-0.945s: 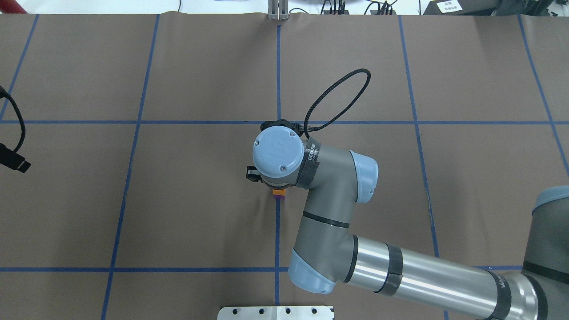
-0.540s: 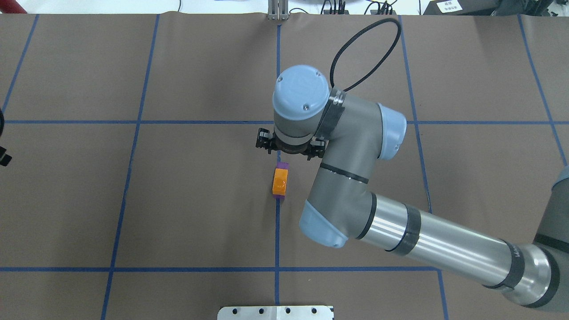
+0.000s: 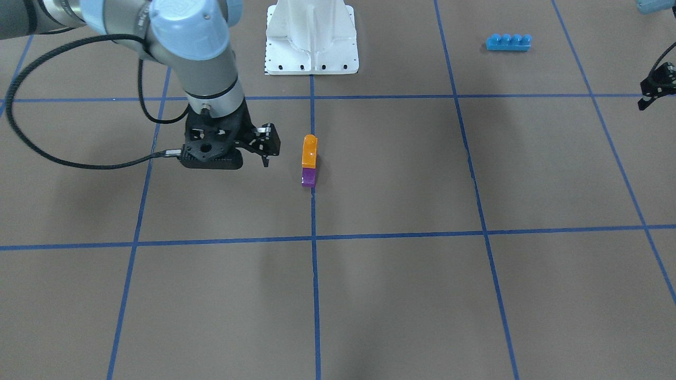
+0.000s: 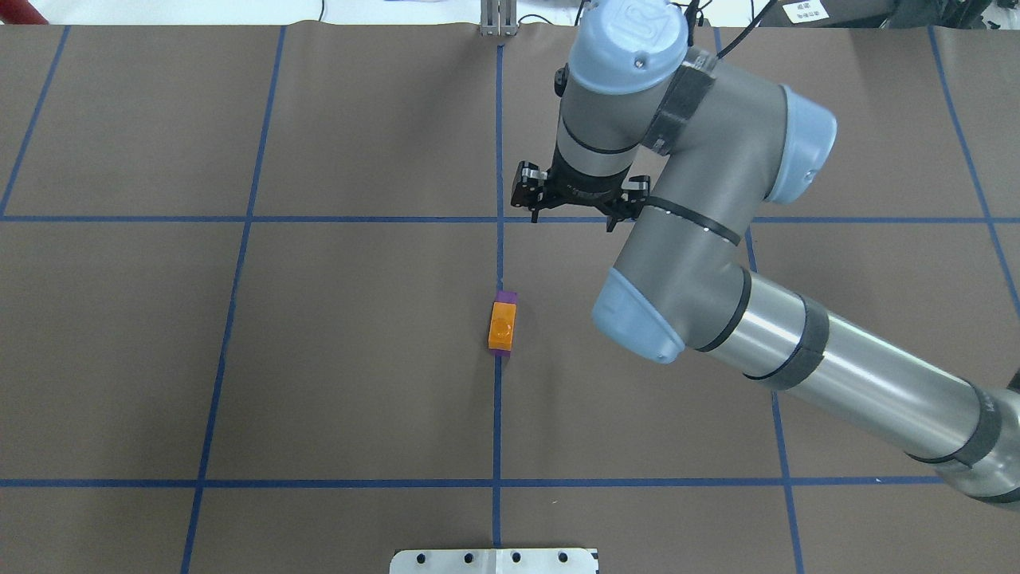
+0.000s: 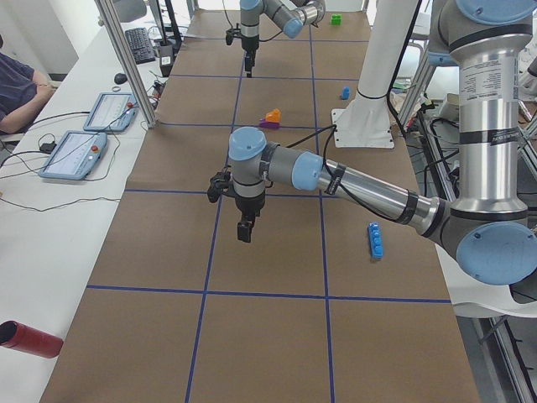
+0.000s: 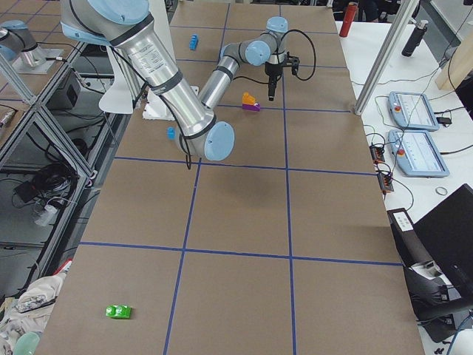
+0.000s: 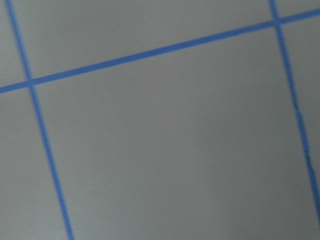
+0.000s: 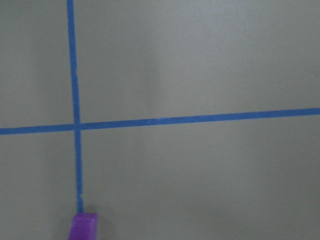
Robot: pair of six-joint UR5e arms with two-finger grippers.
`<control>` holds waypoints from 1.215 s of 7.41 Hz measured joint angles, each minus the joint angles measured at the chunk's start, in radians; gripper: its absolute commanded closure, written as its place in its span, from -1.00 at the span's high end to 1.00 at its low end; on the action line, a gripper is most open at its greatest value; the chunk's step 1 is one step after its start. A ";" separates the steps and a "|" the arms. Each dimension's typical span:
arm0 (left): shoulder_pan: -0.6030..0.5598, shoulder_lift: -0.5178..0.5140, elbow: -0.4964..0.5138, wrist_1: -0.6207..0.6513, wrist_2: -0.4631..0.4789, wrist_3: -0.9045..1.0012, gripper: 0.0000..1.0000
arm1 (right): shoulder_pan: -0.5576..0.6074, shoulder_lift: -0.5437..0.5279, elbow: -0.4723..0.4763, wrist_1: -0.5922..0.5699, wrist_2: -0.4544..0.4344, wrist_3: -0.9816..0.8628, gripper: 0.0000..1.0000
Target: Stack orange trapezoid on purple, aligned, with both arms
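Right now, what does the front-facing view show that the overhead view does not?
Only front-facing: the blue brick and the left gripper, cut by the edge. Only overhead: most of the right arm. Both: the orange block sitting on the purple block, on a blue line, and the open right gripper apart from them.

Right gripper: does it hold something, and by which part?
Nothing. The right gripper is open, apart from the orange trapezoid, which sits on the purple.
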 measured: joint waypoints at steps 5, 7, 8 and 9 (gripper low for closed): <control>-0.103 0.099 0.038 -0.038 -0.063 0.102 1.00 | 0.450 -0.442 0.082 -0.006 0.195 -0.798 0.99; -0.113 0.101 0.041 -0.036 -0.082 0.122 1.00 | 0.658 -0.569 0.013 -0.006 0.232 -1.142 0.99; -0.115 0.099 0.042 -0.031 -0.082 0.130 1.00 | 0.747 -0.595 -0.045 -0.007 0.246 -1.269 0.99; -0.116 0.098 0.040 -0.027 -0.081 0.130 1.00 | 0.812 -0.619 -0.099 -0.006 0.251 -1.360 0.99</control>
